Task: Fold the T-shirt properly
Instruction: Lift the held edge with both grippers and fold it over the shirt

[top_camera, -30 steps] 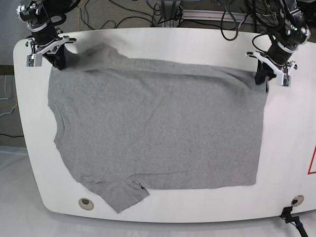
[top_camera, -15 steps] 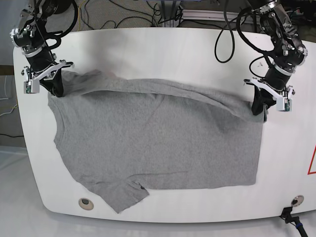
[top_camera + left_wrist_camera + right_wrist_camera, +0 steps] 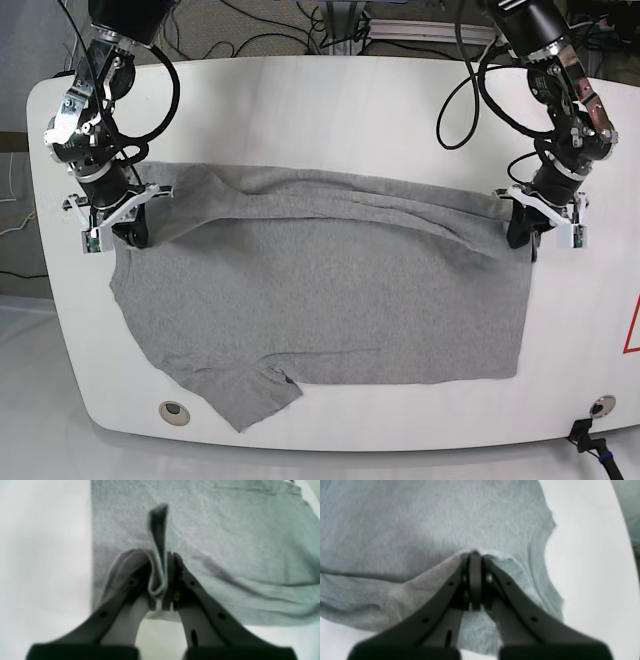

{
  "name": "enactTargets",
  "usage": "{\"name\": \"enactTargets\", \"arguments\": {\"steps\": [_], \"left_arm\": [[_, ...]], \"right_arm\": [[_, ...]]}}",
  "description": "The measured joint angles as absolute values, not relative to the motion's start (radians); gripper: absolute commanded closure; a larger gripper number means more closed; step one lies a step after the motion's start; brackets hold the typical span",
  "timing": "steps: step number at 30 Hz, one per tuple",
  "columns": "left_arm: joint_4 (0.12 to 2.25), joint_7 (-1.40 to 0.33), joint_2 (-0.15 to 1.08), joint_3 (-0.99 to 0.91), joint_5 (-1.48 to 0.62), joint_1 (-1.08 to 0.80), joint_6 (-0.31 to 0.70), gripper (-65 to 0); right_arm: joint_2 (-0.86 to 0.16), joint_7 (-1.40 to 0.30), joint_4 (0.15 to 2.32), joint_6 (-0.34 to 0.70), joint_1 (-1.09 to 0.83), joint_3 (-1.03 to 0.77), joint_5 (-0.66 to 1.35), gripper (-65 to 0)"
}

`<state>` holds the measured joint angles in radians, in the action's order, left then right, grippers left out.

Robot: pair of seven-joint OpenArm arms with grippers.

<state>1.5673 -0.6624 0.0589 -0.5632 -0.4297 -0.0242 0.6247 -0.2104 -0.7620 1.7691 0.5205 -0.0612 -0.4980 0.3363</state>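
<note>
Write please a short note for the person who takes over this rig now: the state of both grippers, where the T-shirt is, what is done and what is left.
Left gripper: shut on the far hem corner of the T-shirt.
Right gripper: shut on the far edge at the shoulder end.
T-shirt: grey, spread on the white table; its far edge is lifted and partly laid over the body. The near sleeve still lies flat and unfolded.
Done: both far corners gripped, first lengthwise fold started.
Left: carry the edge further toward the near side, release, then fold the sleeve and the rest.
</note>
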Motion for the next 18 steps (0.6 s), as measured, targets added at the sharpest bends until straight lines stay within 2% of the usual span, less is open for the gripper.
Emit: {"name": "enactTargets", "arguments": {"steps": [4,7,18], "left_arm": [[1.527,-0.658,0.061,-0.566,-0.373,0.019,0.622,0.0],[1.496,-0.659,0.058,-0.564,-0.349,0.052,0.622,0.0],[1.405,-0.658,0.06,-0.567,-0.286,0.131,0.622,0.0]], "right_arm": [[-0.218,-0.754,1.646,0.521,0.016,-0.482,0.294,0.0],[-0.235,-0.67,1.571,0.516,0.045,-0.457,0.266,0.0],[-0.244,-0.533,1.357,0.519,0.109,-0.399,0.208,0.0]]}}
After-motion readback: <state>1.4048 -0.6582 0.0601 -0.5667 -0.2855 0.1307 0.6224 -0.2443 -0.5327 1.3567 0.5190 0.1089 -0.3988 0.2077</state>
